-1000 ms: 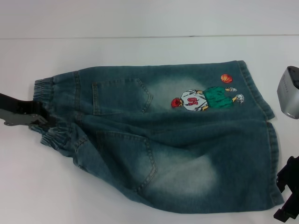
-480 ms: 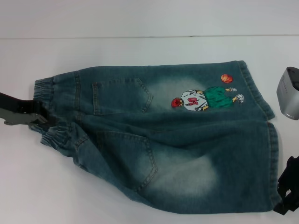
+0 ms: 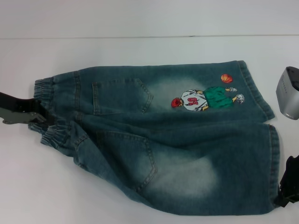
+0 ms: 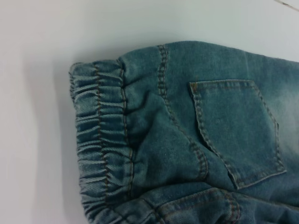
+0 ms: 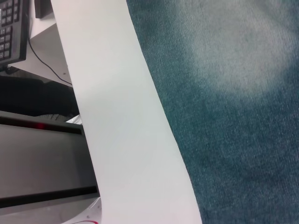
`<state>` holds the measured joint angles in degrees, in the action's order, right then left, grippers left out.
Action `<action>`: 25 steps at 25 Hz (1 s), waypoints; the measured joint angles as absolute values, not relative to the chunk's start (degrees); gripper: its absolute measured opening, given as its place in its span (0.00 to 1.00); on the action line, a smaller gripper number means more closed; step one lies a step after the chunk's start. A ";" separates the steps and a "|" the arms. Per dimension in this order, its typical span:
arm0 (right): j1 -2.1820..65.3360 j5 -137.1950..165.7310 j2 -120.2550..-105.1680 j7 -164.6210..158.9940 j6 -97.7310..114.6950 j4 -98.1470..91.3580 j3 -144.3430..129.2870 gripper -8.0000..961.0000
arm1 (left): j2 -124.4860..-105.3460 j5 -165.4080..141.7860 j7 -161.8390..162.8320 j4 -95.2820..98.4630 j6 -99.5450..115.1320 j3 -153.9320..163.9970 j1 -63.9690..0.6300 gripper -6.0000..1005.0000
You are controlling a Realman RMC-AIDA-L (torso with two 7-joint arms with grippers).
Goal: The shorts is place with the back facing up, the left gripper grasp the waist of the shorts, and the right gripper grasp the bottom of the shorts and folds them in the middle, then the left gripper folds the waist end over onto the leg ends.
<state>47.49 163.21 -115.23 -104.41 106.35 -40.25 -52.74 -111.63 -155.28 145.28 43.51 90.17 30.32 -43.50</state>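
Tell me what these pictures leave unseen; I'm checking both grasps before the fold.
- Left gripper, head view: its tips sit at the waist of the shorts, and bunched elastic hides whether they pinch it. The left wrist view shows no fingers.
- Right gripper, head view: cut off by the picture's right edge at the bottom of the shorts; contact unclear. The right wrist view shows only denim, table, and a keyboard and other equipment beyond it.
- Near leg's lower edge: visible just above the head view's bottom edge.

My left gripper [image 3: 28,116] is black with a pale grey metal finger; my right gripper [image 3: 288,189] is matte black, blocky.
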 joint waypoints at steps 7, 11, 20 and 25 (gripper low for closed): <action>47.05 162.25 -114.68 -103.97 106.25 -40.16 -50.51 0.02 | -111.42 -155.30 145.28 43.51 90.42 30.25 -43.10 0.09; 46.10 160.15 -113.04 -102.07 105.10 -38.92 -44.09 0.01 | -111.05 -155.31 145.28 43.76 90.39 29.46 -42.55 0.10; 40.45 144.91 -109.17 -100.78 102.13 -36.80 -30.19 0.01 | -109.75 -154.29 143.99 44.63 90.10 23.14 -41.83 0.11; 37.74 137.09 -108.19 -102.04 96.67 -34.84 -26.46 0.01 | -109.26 -149.99 143.56 44.71 88.11 21.38 -41.22 0.11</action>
<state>37.74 137.09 -108.19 -102.04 96.67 -34.84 -26.46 -109.26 -149.99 143.56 44.71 88.11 21.38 -41.22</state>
